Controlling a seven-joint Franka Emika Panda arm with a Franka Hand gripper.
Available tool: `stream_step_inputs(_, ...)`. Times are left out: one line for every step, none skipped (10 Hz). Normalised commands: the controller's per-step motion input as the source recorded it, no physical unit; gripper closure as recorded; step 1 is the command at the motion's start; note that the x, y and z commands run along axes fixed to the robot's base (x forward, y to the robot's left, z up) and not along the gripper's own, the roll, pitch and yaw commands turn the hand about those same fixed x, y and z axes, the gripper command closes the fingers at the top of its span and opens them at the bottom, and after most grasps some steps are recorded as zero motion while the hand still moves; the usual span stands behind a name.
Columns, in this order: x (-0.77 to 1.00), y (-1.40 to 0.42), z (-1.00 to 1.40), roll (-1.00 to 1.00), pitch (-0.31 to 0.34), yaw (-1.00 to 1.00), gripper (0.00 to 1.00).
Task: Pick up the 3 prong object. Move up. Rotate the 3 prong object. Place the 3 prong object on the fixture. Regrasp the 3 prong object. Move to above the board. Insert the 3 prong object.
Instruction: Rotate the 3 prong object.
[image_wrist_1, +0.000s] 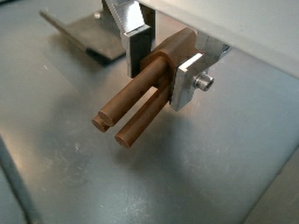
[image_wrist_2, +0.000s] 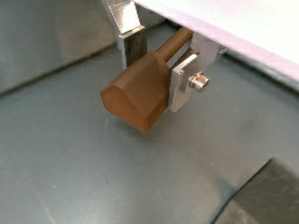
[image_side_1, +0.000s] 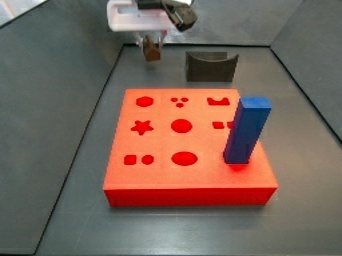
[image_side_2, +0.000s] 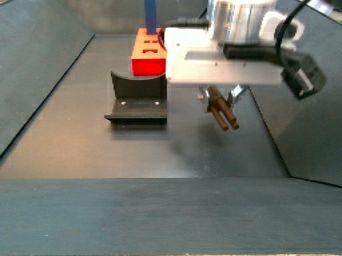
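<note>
The 3 prong object (image_wrist_1: 131, 105) is a brown wooden peg, and my gripper (image_wrist_1: 163, 66) is shut on its thick end. Its prongs stick out past the silver fingers (image_wrist_1: 187, 80). From the other side its blunt house-shaped end (image_wrist_2: 135, 94) shows between the plates of the gripper (image_wrist_2: 159, 70). In both side views the gripper (image_side_1: 151, 40) (image_side_2: 221, 98) holds the peg (image_side_1: 152, 51) (image_side_2: 223, 114) off the floor, about level, beside the fixture (image_side_1: 210, 66) (image_side_2: 138, 98) and apart from it. The red-orange board (image_side_1: 187, 150) (image_side_2: 146, 55) lies beyond the fixture.
A tall blue block (image_side_1: 246, 130) (image_side_2: 152, 12) stands in the board's right part. The fixture's edge also shows in both wrist views (image_wrist_1: 84, 35) (image_wrist_2: 268, 201). Grey walls enclose the floor (image_side_1: 74, 120) on both sides.
</note>
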Motion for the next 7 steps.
stream_step_inputs(0.04,0.01,-0.59,0.01,-0.013,0.01,1.00)
stream_step_inputs(0.04,0.01,-0.40,0.01,-0.015,0.01,1.00)
stream_step_inputs(0.04,0.01,-0.26,0.01,-0.017,0.01,1.00)
stream_step_inputs(0.00,0.00,0.00,0.00,0.000,0.00,0.00)
stream_step_inputs(0.00,0.00,1.00,0.00,0.000,0.00,0.00)
stream_step_inputs(-0.01,0.00,1.00,0.00,0.013,0.00,0.00)
stream_step_inputs(-0.01,0.00,1.00,-0.01,0.031,0.00,0.00)
